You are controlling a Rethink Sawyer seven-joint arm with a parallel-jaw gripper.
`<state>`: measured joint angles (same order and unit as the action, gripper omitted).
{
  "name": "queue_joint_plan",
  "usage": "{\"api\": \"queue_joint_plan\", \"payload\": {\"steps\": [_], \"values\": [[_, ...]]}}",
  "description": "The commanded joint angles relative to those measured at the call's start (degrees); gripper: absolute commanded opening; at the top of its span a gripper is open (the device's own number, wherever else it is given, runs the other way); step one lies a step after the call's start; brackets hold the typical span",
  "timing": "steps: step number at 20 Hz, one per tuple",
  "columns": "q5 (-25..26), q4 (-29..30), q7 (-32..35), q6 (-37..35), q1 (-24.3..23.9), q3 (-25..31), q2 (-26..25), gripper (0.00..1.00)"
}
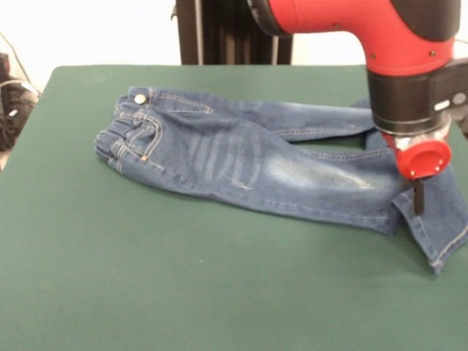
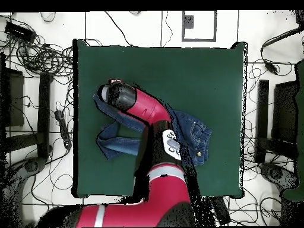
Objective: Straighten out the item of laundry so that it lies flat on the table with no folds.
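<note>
The blue denim jeans [image 1: 241, 157] lie on the dark green table [image 1: 146, 285]. In the front view the waist with its brass button is at the left and the legs run to the right. The end of the near leg is folded over and bent toward the table's front at the right edge [image 1: 439, 227]. My gripper [image 1: 418, 197] hangs below the red and black wrist, right at that folded leg end. In the overhead view the jeans [image 2: 193, 133] are partly hidden under the arm [image 2: 142, 110], with the waist at the right and the leg ends [image 2: 113, 142] at the left.
The robot's black pedestal [image 1: 234, 33] stands behind the table's far edge. Cables and black stands [image 2: 41, 113] lie on the floor around the table. The jeans' folded leg reaches close to the table's edge at the right of the front view.
</note>
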<state>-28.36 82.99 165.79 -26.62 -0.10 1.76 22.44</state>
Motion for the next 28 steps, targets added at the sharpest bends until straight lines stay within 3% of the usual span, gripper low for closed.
{"api": "queue_joint_plan", "payload": {"steps": [1,4,10,19,23,28], "values": [[5.1,9.8,-11.0,-8.7,-2.7,10.9,6.2,1.0],[6.8,11.0,-10.7,-10.7,-4.1,12.0,8.2,1.0],[11.9,10.7,-8.0,-12.8,-2.9,8.7,10.1,1.0],[27.4,5.7,-5.4,-10.7,2.4,-4.3,6.6,1.0],[33.5,5.8,-10.4,-10.8,-0.7,-3.5,7.8,1.0],[41.0,6.2,-19.3,-12.4,-7.8,0.9,10.2,1.0]]}}
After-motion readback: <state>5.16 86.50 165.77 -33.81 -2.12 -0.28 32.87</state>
